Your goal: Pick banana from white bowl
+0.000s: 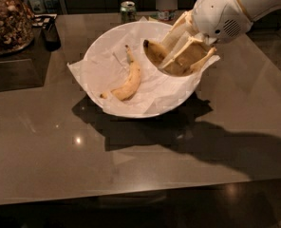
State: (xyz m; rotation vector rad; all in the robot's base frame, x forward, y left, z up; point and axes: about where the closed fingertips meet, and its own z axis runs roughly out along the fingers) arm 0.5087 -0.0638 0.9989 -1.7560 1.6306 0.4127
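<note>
The robot's white, smooth-shelled arm (226, 13) reaches in from the upper right and angles down to the left. Its gripper (165, 58) sits over the right side of the white bowl (95, 56). The pale, flat fingers (178, 34) are closed around the banana (154, 51), a brown-flecked fruit whose dark stem points to the upper left. A second banana (129, 80), cleaner yellow and curved, lies near the bowl's centre on the crinkled white paper (150, 101) lining the wide, shallow bowl. The bowl rests on a glossy dark tabletop (60, 151), with a green can (127, 11) beyond its far rim.
</note>
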